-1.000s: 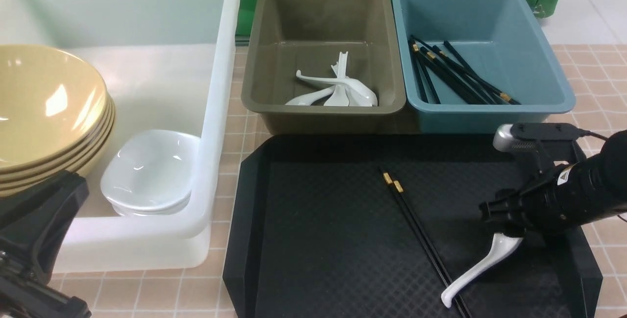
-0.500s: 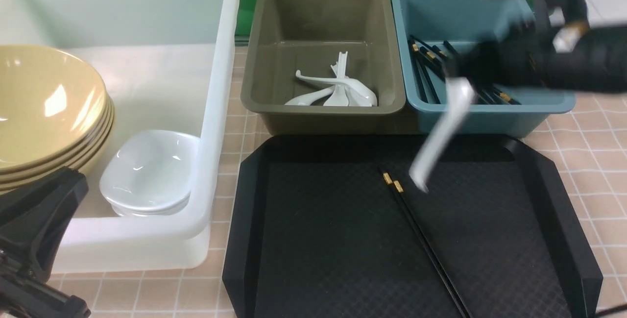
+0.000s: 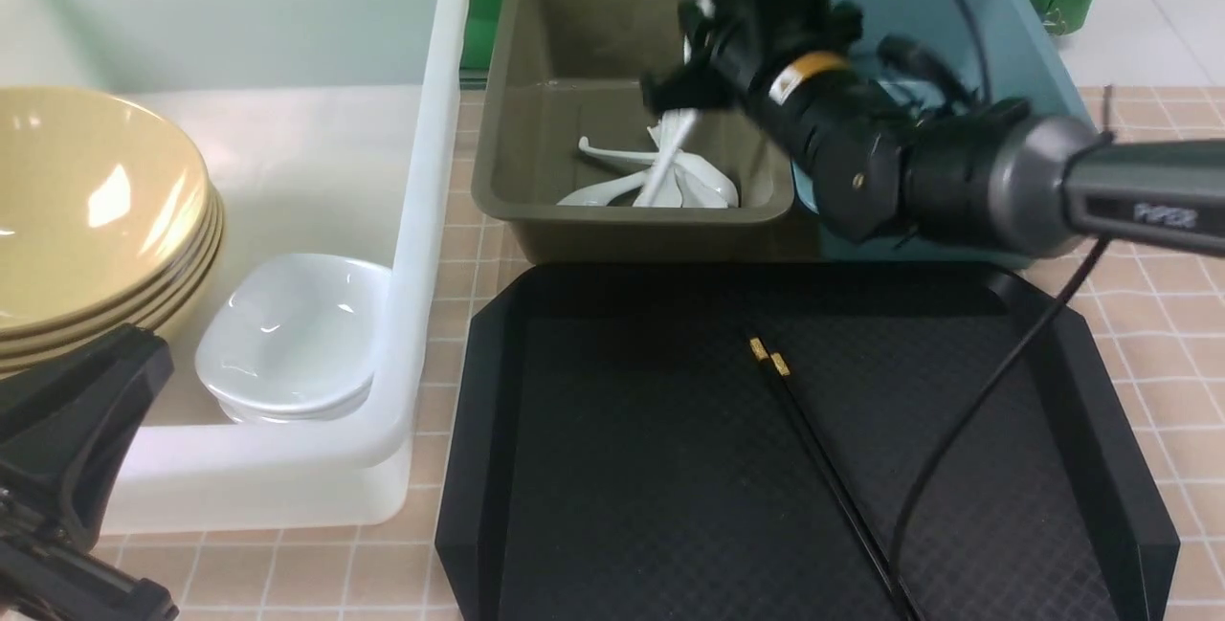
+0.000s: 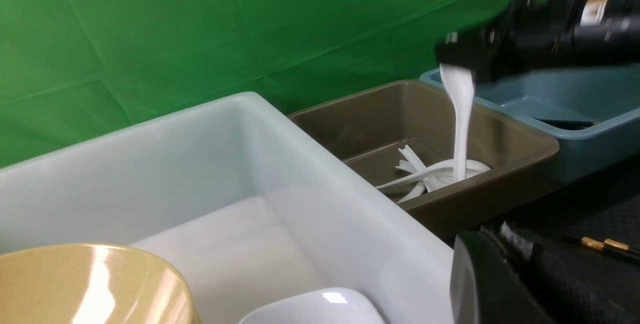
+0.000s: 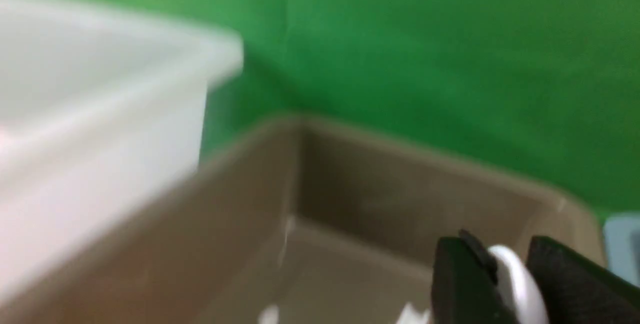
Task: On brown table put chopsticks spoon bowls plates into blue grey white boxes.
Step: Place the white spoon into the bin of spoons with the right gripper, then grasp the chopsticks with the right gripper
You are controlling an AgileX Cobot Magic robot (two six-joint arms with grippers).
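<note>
Right gripper [image 3: 676, 110] poised over the olive-grey box [image 3: 574, 37], clamped on the broad end of a white spoon [image 4: 462, 124], whose slim handle hangs almost straight down. This hold suits a release from above: the low end points into the box, so the spoon should drop among the spoons [image 3: 708, 186] heaped directly beneath the gripper. Whether its tip already touches that heap cannot be told. The box walls stand clear of the gripper on all sides, so nothing blocks the drop, though the crossed handles below may make the newcomer tip or slide. Beside the gripper, on the side of its own arm, the blue box [image 3: 1005, 28] is mostly hidden by that arm; the left wrist view shows dark sticks [image 4: 570, 124] in it. On the opposite side, well apart, the white tub [image 3: 435, 171] holds stacked tan bowls [image 3: 86, 200] and white plates [image 3: 287, 334]. Nearer the robot than the gripper, a black tray [image 3: 622, 468] on the counter [image 3: 1168, 152] carries one pair of chopsticks [image 3: 823, 468], the only item seen outside the boxes. The arm's cable [image 3: 967, 430] sags across them and could snag. Left gripper [image 4: 495, 279] idles clenched beside the tub, nothing seen in it
</note>
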